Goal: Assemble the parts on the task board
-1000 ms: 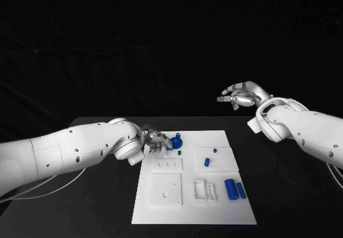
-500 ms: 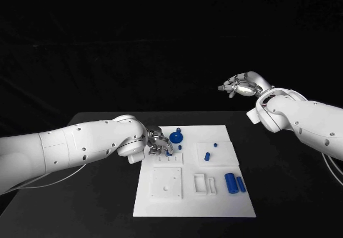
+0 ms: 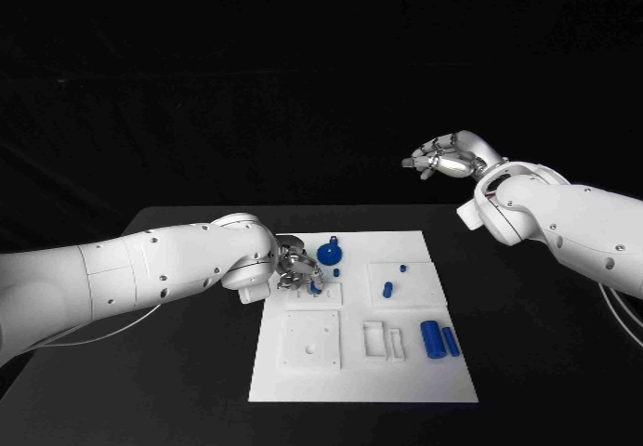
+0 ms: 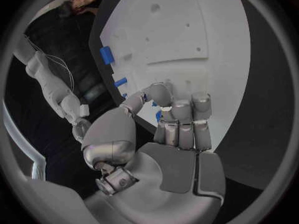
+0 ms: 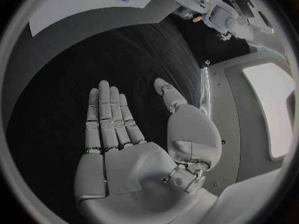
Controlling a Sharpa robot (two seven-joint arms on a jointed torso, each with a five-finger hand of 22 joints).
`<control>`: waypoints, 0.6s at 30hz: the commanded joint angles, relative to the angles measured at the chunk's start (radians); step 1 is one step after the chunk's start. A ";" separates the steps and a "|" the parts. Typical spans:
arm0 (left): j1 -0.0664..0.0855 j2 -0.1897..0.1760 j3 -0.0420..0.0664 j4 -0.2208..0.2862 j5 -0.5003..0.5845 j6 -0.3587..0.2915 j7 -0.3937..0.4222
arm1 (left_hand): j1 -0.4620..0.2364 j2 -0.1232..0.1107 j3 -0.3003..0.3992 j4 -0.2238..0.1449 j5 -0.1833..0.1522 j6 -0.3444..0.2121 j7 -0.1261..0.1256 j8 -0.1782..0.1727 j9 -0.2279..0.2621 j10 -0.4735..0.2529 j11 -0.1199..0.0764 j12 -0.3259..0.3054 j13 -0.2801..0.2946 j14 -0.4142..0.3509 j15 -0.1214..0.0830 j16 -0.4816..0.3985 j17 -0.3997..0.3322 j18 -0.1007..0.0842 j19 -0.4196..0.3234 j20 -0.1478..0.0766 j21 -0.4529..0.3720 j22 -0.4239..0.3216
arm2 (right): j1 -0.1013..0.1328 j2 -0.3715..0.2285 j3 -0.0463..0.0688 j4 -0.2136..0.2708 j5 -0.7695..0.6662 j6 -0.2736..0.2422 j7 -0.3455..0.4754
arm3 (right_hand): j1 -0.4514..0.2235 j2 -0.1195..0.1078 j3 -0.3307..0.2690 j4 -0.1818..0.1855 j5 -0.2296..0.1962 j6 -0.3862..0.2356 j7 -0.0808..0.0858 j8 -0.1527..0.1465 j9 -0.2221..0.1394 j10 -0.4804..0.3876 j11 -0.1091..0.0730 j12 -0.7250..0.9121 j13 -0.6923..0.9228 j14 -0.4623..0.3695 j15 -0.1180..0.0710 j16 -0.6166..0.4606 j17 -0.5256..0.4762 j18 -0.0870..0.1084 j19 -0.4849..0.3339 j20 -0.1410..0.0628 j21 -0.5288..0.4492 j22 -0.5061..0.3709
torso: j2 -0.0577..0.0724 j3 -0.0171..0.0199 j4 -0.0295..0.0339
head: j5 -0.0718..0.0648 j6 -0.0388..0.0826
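The white task board lies mid-table. My left hand hovers low over its far left corner, fingers curled in. In the left wrist view the thumb and fingers pinch a small blue part just above the board. Beside the hand stands a round blue part, with a tiny blue piece close by. A blue peg sits on a square plate, and two blue cylinders lie near the right edge. My right hand is raised high beyond the table's far right, its fingers loosely curled together and holding nothing.
A white square plate with holes and a small slotted bracket sit on the board's near half. Bare black table flanks the board on both sides.
The whole picture has shifted a little. My left hand stays at the board's far left corner with its fingers closed. My right hand stays raised.
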 commanded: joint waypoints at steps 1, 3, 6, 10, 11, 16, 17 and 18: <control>0.000 0.004 -0.001 -0.004 -0.016 0.023 0.002 | 0.002 0.020 0.002 0.011 0.000 0.174 -0.126 0.006 0.310 -0.041 -0.044 0.007 0.002 0.061 -0.083 0.006 -0.002 0.013 0.003 -0.121 0.008 -0.002 | 0.001 0.000 0.001 0.006 0.004 0.018 0.010 | 0.003 0.007 -0.007 0.001 0.005 -0.007 0.024 0.007 -0.002 0.008 0.002 -0.006 -0.005 0.004 0.004 -0.005 -0.001 -0.008 -0.006 0.002 -0.005 0.001 | 0.000 0.0001 0.0005 | -0.003 -0.003; -0.001 0.005 -0.001 -0.005 -0.016 0.030 0.003 | -0.008 0.025 0.001 0.014 -0.014 0.176 -0.127 0.006 0.314 -0.044 -0.045 0.016 0.004 0.060 -0.084 0.012 -0.005 0.014 0.000 -0.120 0.013 -0.004 | 0.001 -0.001 0.001 0.010 0.004 0.019 0.010 | 0.004 0.007 -0.007 0.001 0.005 -0.008 0.024 0.007 -0.002 0.009 0.003 -0.008 -0.009 0.004 0.005 -0.007 -0.002 -0.008 -0.008 0.002 -0.005 0.001 | 0.000 0.0005 0.0007 | -0.004 -0.004; -0.001 0.005 -0.001 -0.004 -0.021 0.033 0.002 | -0.011 0.027 0.002 0.014 -0.018 0.177 -0.127 0.005 0.316 -0.045 -0.046 0.019 0.004 0.059 -0.084 0.014 -0.006 0.015 -0.001 -0.120 0.015 -0.006 | 0.001 -0.001 0.001 0.011 0.004 0.021 0.008 | 0.005 0.008 -0.008 0.001 0.005 -0.008 0.024 0.007 -0.002 0.009 0.003 -0.009 -0.013 0.004 0.005 -0.010 -0.002 -0.008 -0.009 0.003 -0.006 0.002 | 0.000 0.0006 0.0008 | -0.004 -0.006; -0.001 0.004 -0.001 -0.003 -0.044 0.040 0.008 | -0.012 0.027 0.002 0.015 -0.019 0.178 -0.128 0.005 0.317 -0.045 -0.046 0.020 0.005 0.059 -0.084 0.015 -0.006 0.015 -0.002 -0.120 0.015 -0.006 | 0.001 0.000 0.001 0.009 0.004 0.040 0.004 | 0.005 0.008 -0.008 0.001 0.005 -0.008 0.024 0.007 -0.003 0.009 0.003 -0.009 -0.014 0.004 0.005 -0.011 -0.002 -0.008 -0.010 0.003 -0.006 0.002 | -0.001 0.0004 0.0019 | -0.007 -0.010; -0.001 0.004 -0.001 -0.002 -0.048 0.040 0.008 | -0.012 0.027 0.002 0.014 -0.019 0.178 -0.128 0.005 0.317 -0.045 -0.046 0.021 0.005 0.059 -0.084 0.016 -0.006 0.015 -0.002 -0.120 0.015 -0.006 | 0.001 0.000 0.001 0.010 0.004 0.042 0.005 | 0.006 0.010 -0.008 0.000 0.005 -0.009 0.025 0.007 -0.003 0.003 0.006 -0.015 -0.021 -0.005 0.009 -0.018 -0.005 -0.010 -0.018 0.005 -0.011 0.001 | -0.001 0.0003 0.0020 | -0.007 -0.009; -0.004 0.007 -0.002 -0.005 -0.057 0.035 0.008 | -0.014 0.028 0.002 0.015 -0.022 0.178 -0.128 0.005 0.318 -0.046 -0.046 0.023 0.005 0.059 -0.085 0.017 -0.007 0.015 -0.002 -0.120 0.017 -0.007 | 0.001 0.001 0.001 0.012 0.004 0.049 0.007 | 0.022 0.014 -0.010 0.005 0.004 -0.008 0.025 0.011 -0.011 -0.008 0.026 -0.089 -0.108 -0.075 0.049 -0.090 -0.038 -0.030 -0.108 0.021 -0.051 0.008 | -0.001 0.0006 0.0014 | -0.007 -0.010; -0.004 0.007 -0.002 -0.005 -0.058 0.034 0.008 | -0.014 0.028 0.002 0.015 -0.022 0.178 -0.128 0.005 0.318 -0.046 -0.046 0.023 0.005 0.059 -0.085 0.017 -0.007 0.015 -0.002 -0.120 0.017 -0.007 | 0.001 0.001 0.001 0.012 0.004 0.049 0.007 | 0.023 0.014 -0.011 0.006 0.004 -0.007 0.024 0.012 -0.011 -0.006 0.027 -0.093 -0.113 -0.076 0.050 -0.093 -0.040 -0.030 -0.111 0.022 -0.052 0.010 | -0.001 0.0006 0.0013 | -0.007 -0.011; -0.006 0.007 -0.002 -0.006 -0.067 0.032 0.009 | -0.015 0.028 0.002 0.015 -0.023 0.178 -0.128 0.005 0.319 -0.046 -0.046 0.024 0.005 0.058 -0.085 0.018 -0.007 0.016 -0.002 -0.120 0.018 -0.007 | 0.001 0.001 0.001 0.013 0.004 0.050 0.007 | 0.024 0.014 -0.011 0.008 0.004 -0.007 0.025 0.012 -0.013 -0.003 0.027 -0.100 -0.123 -0.078 0.052 -0.098 -0.043 -0.030 -0.115 0.023 -0.053 0.012 | -0.001 0.0006 0.0012 | -0.007 -0.010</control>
